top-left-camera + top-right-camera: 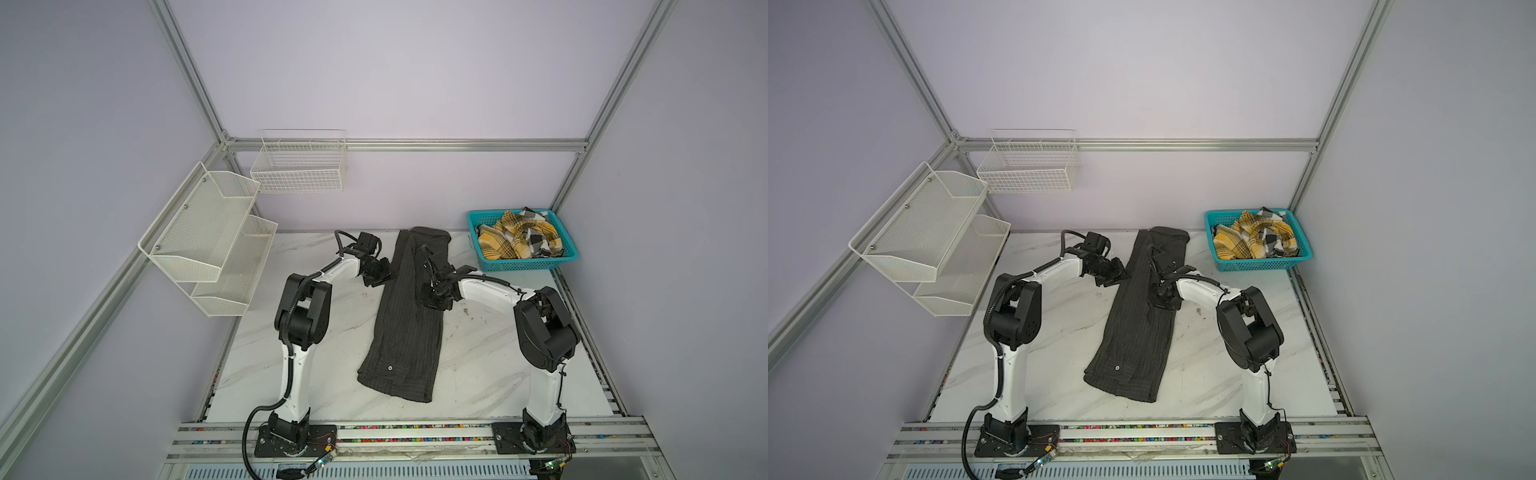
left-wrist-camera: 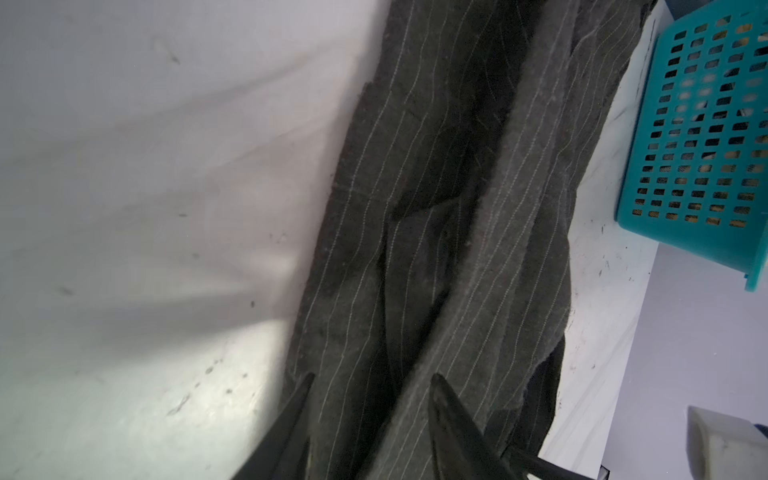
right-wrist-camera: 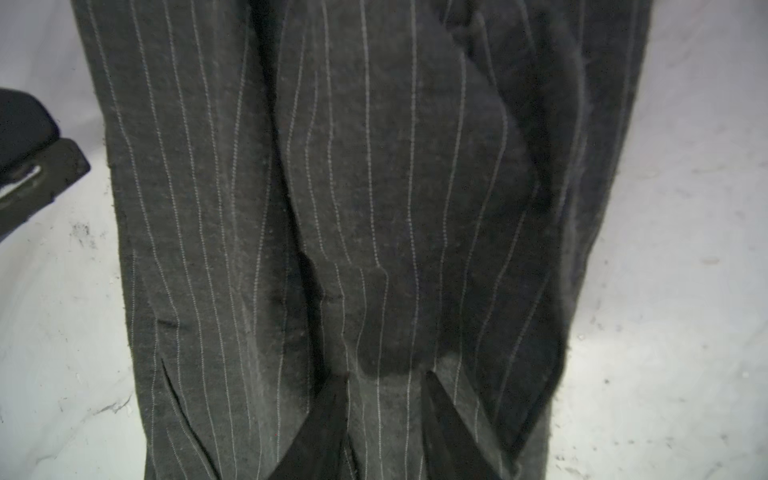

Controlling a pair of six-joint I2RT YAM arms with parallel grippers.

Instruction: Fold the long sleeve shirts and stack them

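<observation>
Pale lilac walls (image 1: 415,83) enclose a white marble-patterned tabletop (image 1: 478,374) flecked with dark scuffs. The dark charcoal pinstriped shirt (image 1: 405,328) lies along its middle, folded into a long strip. The yellow, black and white plaid shirt (image 1: 519,239) sits crumpled in the teal plastic basket (image 1: 524,264), far right. The left gripper (image 2: 372,386) and right gripper (image 3: 382,382) hang over the strip, jaws partly parted, nothing visibly pinched.

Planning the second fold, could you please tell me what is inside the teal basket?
The plaid shirt lies crumpled inside the teal basket. Anything beneath it, and the basket's floor, is covered.
</observation>
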